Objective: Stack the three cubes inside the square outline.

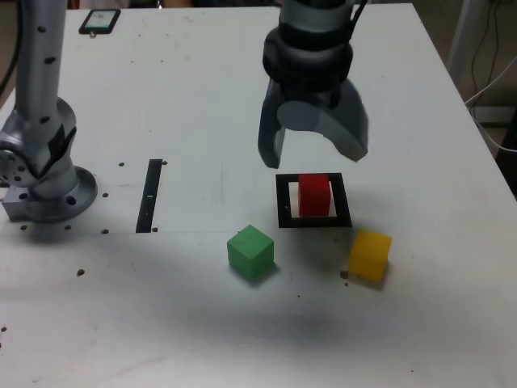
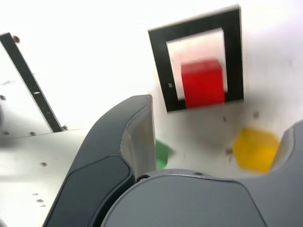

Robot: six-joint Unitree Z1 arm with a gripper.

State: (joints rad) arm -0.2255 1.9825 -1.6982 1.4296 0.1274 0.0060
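A red cube [image 1: 314, 195] [image 2: 203, 83] stands alone inside the square outline [image 1: 281, 202] [image 2: 158, 61], a black frame with a white centre. My gripper [image 1: 315, 152] hangs open just above and behind it, its jaws spread wide with nothing between them. The green cube [image 1: 250, 252] rests on the table in front of the outline, toward the exterior view's left; in the wrist view only a sliver of the green cube [image 2: 162, 153] shows past a finger [image 2: 135, 137]. The yellow cube [image 1: 370, 255] [image 2: 254, 148] lies in front of the outline toward the exterior view's right.
A narrow black strip [image 1: 150, 195] [image 2: 29, 80] lies on the white table [image 1: 186, 113] to the exterior view's left of the outline. The arm's grey base [image 1: 40, 162] stands at the left edge. A small dark device [image 1: 99, 21] sits at the far left corner.
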